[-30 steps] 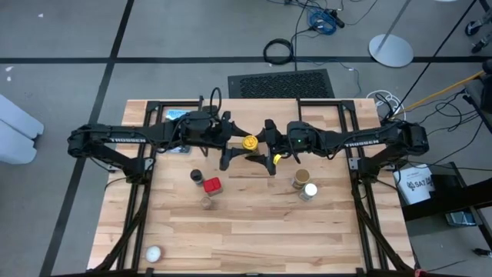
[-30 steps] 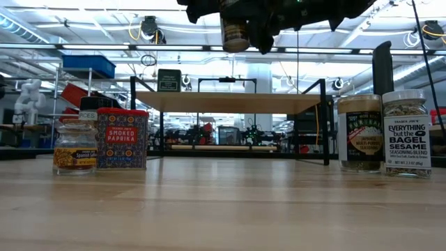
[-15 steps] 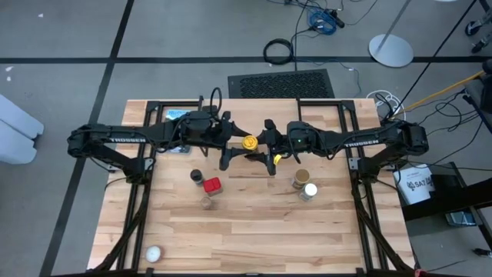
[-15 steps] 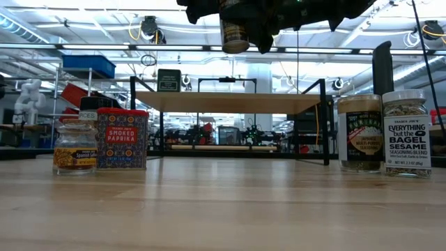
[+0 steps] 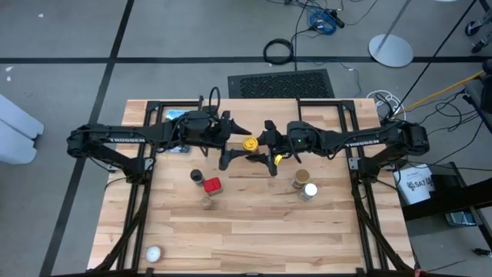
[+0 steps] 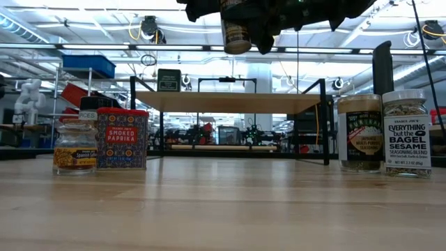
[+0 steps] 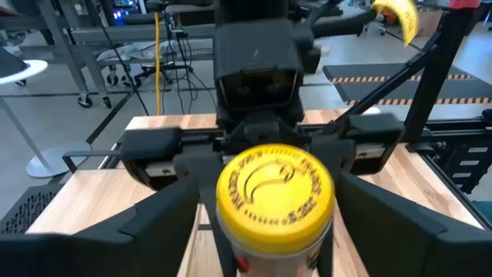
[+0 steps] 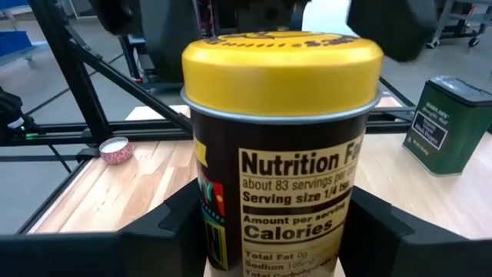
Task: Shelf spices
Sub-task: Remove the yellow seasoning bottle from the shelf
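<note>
The yellow-lidded jar (image 5: pixel 249 143) hangs upright high over the middle of the table, between my two grippers. My right gripper (image 5: pixel 268 147) comes from the table's right and is shut on it. My left gripper (image 5: pixel 233 145) comes from the left and is open, its fingers (image 7: pixel 154 223) standing on either side of the jar (image 7: pixel 275 192) without touching. The shelf (image 6: pixel 209 102) stands at the table's far side with the dark green square tin (image 6: pixel 168 80) on its plank. The red tin (image 5: pixel 212 185) and other spice jars stand on the table. My right gripper pinches the jar's body (image 8: pixel 211 223), below the yellow lid, between its two fingers (image 8: pixel 165 223). The fingers lie level and come from the table's right side. The jar stands upright in the hold, lid up, lifted well clear of the table.
Beside the red tin stand a small dark-lidded jar (image 5: pixel 197 176) and another small jar (image 5: pixel 207 202). Two taller jars (image 5: pixel 301 178) (image 5: pixel 309 191) stand at the right. A small round white-topped tin (image 5: pixel 153 253) lies at the near left corner, a blue package (image 5: pixel 178 115) at the far left.
My right gripper has shut on the yellow-lidded jar. My left gripper has then spread its fingers off the jar. Neither arm has moved, and the jar has stayed upright in the same place.
</note>
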You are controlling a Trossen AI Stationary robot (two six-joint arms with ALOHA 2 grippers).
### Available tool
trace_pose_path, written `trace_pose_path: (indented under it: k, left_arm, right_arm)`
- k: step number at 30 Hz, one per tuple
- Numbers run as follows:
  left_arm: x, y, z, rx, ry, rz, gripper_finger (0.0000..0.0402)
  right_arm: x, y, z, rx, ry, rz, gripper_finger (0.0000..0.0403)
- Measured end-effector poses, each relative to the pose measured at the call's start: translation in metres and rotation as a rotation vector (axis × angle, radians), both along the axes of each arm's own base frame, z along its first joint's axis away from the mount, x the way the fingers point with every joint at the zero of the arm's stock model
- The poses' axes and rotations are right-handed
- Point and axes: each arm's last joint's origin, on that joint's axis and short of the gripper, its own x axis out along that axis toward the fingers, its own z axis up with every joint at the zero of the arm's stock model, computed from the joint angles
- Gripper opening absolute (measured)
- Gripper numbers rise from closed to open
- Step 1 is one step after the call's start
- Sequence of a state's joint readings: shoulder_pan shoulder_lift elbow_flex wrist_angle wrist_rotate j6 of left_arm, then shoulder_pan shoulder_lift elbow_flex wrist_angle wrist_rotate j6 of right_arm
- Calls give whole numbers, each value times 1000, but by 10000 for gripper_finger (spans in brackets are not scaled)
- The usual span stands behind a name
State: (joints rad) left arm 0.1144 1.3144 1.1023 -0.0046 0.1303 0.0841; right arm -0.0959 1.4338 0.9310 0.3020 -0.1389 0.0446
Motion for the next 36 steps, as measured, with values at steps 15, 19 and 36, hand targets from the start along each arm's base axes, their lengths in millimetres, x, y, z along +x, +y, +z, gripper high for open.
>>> trace_pose_path:
  k: [15,19,36]
  left_arm:
    - [-36,-12,40,27,-168,-22,366]
    - [-51,-16,51,27,-210,-26,366]
    - [-65,-50,54,7,-183,-168,366]
  right_arm:
    - [-22,2,19,22,15,-11,206]
    - [-35,10,30,41,24,8,206]
    - [-110,66,53,218,217,177,206]
